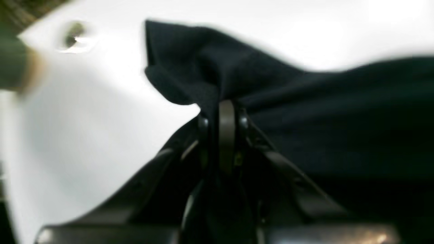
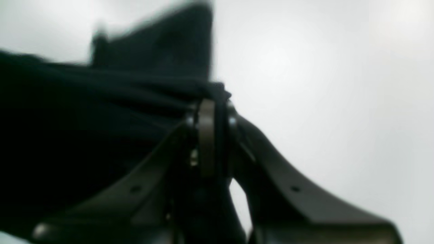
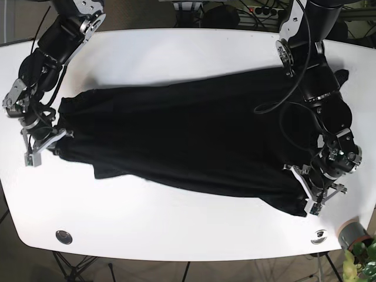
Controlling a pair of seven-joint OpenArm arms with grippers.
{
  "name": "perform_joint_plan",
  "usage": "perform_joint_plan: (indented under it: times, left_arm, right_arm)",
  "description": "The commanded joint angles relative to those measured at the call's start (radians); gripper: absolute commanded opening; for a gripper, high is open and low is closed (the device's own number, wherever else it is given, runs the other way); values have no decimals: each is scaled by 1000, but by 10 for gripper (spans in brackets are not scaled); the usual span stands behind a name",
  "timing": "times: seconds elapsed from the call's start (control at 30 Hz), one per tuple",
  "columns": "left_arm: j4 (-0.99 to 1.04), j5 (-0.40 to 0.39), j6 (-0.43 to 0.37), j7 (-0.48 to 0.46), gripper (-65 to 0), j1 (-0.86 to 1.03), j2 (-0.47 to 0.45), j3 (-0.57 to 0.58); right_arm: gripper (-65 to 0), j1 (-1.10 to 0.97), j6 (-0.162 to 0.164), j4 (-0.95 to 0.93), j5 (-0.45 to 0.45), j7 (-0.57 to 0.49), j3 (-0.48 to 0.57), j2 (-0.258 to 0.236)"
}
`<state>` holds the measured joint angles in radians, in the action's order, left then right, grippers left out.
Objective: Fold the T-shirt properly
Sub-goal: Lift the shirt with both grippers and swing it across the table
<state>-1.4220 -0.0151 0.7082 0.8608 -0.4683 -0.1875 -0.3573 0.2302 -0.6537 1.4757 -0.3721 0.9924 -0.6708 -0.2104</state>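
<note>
A black T-shirt (image 3: 188, 138) is held stretched above the white table (image 3: 176, 53). My left gripper (image 1: 225, 105) is shut on a bunched corner of the T-shirt (image 1: 210, 67); in the base view it is at the lower right (image 3: 305, 202). My right gripper (image 2: 210, 101) is shut on a fold of the T-shirt (image 2: 162, 51); in the base view it is at the left edge (image 3: 56, 138). The cloth hangs taut between the two grippers. Both wrist views are blurred.
Round metal grommets sit in the table at the front left (image 3: 63, 237) and front right (image 3: 319, 236). A small potted plant (image 3: 355, 238) stands off the table's front right corner. The table's front edge runs close below the shirt.
</note>
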Motion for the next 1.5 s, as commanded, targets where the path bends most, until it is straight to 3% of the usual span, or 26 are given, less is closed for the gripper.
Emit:
perform_joint_plan:
  times: [0.0,0.3,0.57,0.77,0.93,1.07,1.27,1.47]
  left_arm:
    - [-98,5,-10,8,-650,-50,-14,-1]
    - [-205,5,-10,127,-650,-209,-13,2]
    - [-201,7,-34,133,-650,-418,-19,40]
    - [-138,4,-61,131,-650,-562,-19,56]
    - [-141,4,-61,133,-650,-617,-19,56]
    - [-210,5,-61,145,-650,-610,-20,56]
    - [-233,-1,-58,176,-650,-525,-19,53]
    - [-305,-1,-57,176,-650,-421,-19,43]
  right_arm:
    - [-626,77,-4,15,-21,-27,46,-40]
    - [-626,331,-4,-2,-21,35,161,-143]
    - [-626,683,-4,-217,-25,39,309,-254]
    - [-626,941,-5,-367,-29,39,432,-292]
    - [-626,1075,-5,-375,-32,92,503,-317]
    - [-626,1075,-7,-373,-32,182,503,-321]
    - [-626,1075,-11,-318,-32,236,501,-360]
    - [-626,869,-13,-100,-32,259,438,-395]
